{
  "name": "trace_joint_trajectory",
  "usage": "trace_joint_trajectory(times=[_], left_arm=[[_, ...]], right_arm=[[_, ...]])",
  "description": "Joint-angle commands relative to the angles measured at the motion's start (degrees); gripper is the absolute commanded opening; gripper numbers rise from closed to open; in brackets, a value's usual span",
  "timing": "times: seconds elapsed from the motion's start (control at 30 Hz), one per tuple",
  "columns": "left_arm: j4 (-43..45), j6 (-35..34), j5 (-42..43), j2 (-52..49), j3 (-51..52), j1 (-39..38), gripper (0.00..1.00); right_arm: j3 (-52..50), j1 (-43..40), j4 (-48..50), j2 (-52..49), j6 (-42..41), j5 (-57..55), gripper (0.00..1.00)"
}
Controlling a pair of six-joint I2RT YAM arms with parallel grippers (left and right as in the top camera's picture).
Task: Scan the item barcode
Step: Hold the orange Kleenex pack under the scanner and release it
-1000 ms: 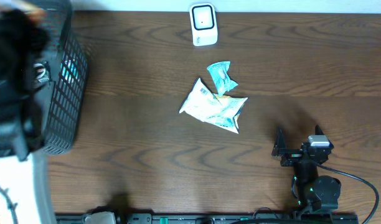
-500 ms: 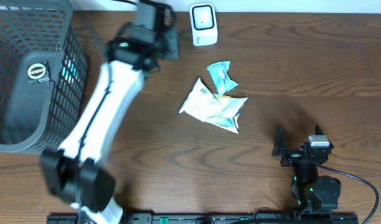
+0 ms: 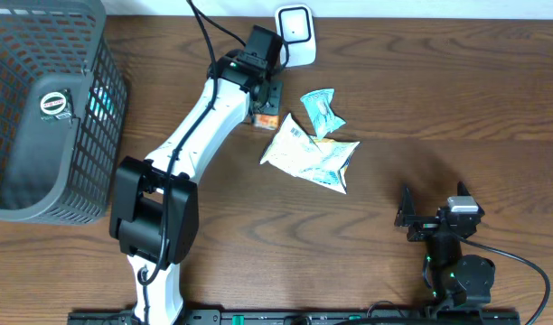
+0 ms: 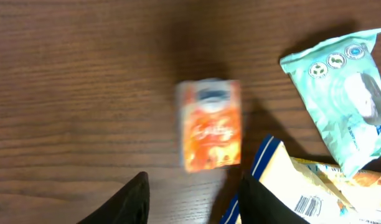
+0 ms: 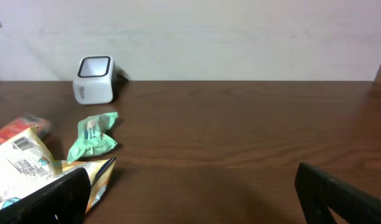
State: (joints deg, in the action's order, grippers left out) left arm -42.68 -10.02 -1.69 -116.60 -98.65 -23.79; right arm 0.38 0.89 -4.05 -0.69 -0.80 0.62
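Note:
A small orange box (image 3: 266,119) is falling to the table just left of the chips bag (image 3: 313,153), and it looks blurred in the left wrist view (image 4: 209,124). My left gripper (image 3: 267,97) hovers over it, open (image 4: 197,180), with nothing between its fingers. The white scanner (image 3: 295,34) stands at the back edge, close behind that gripper. A green wipes packet (image 3: 322,110) lies beside the bag; the bag's barcode (image 4: 312,204) faces up. My right gripper (image 3: 433,200) rests open at the front right (image 5: 197,193), holding nothing.
A dark wire basket (image 3: 96,117) stands at the far left with a round-labelled item (image 3: 53,104) inside. My left arm (image 3: 191,144) stretches diagonally across the table's left half. A pale wall (image 5: 240,37) runs behind the scanner.
My left arm swung from the basket to the table's middle by the scanner. Its jaws opened, and the orange box is now falling to the table beneath them. The right arm stayed still.

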Motion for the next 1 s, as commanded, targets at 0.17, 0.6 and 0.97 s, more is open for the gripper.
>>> trace_joint_trajectory(times=[0.17, 0.6, 0.97], left_arm=[[0.79, 1.79, -2.01, 4.31, -0.76, 1.09, 0.53], [17.05, -1.84, -8.44, 26.29, -2.12, 20.72, 0.86], [16.20, -13.20, -7.78, 22.49, -2.08, 44.81, 0.89]], right_arm=[[-0.09, 0.28, -0.26, 0.31, 0.46, -0.07, 0.99], [-0.09, 0.28, -0.24, 0.31, 0.46, -0.07, 0.99], [-0.09, 0.28, -0.24, 0.31, 0.46, -0.07, 0.99]])
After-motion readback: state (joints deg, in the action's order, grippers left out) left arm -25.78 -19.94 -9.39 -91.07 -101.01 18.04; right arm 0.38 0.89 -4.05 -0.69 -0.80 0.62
